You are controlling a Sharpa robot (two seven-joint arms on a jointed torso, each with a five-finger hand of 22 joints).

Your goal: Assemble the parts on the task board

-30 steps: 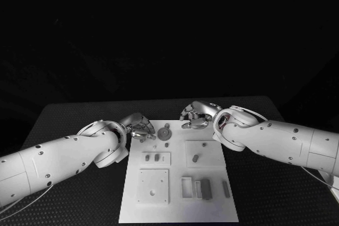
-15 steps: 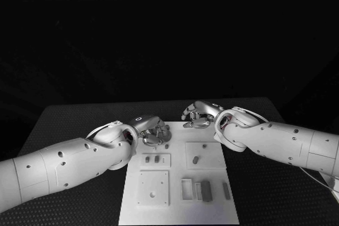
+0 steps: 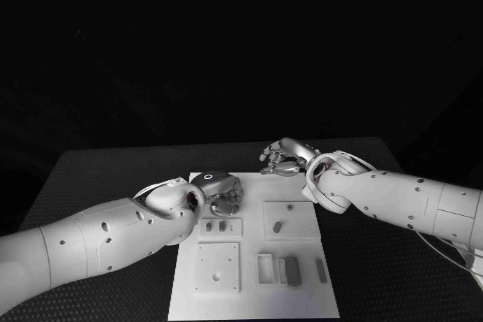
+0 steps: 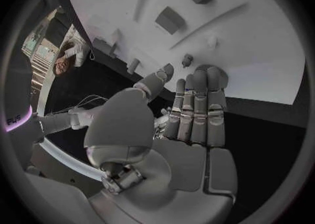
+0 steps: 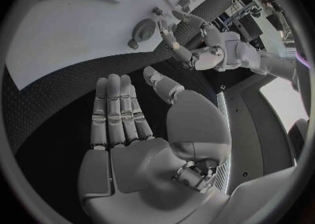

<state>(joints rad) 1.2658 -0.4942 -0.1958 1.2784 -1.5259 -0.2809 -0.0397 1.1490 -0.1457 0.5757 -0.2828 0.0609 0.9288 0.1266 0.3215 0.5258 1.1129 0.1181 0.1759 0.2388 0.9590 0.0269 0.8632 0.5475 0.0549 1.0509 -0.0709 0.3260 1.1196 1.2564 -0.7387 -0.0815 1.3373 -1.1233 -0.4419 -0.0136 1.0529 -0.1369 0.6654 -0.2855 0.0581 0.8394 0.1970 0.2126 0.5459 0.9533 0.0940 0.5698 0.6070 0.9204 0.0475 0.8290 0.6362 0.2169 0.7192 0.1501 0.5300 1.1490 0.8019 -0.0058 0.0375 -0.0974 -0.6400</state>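
Note:
The white task board (image 3: 302, 294) lies in the middle of the black table. My left hand (image 3: 221, 193) hovers over its far left part with fingers bent and nothing in them (image 4: 195, 108). Its fingertips (image 5: 165, 31) reach next to a round grey disc (image 5: 142, 29) on the board. My right hand (image 3: 285, 158) hangs past the board's far edge, half open and empty (image 5: 121, 116). Small grey parts stand on the board: two pegs (image 3: 216, 225), an oblong piece (image 3: 277, 226), a block (image 3: 293, 269) and a strip (image 3: 322, 268).
A square plate with holes (image 3: 218, 266) and a small open tray (image 3: 266, 268) sit on the near half of the board. Black table surface (image 3: 100, 168) extends to both sides. My two forearms flank the board's far half.
My left hand has swung right onto the board and now covers the round disc in the head view. My right hand has drawn slightly back past the board's far edge.

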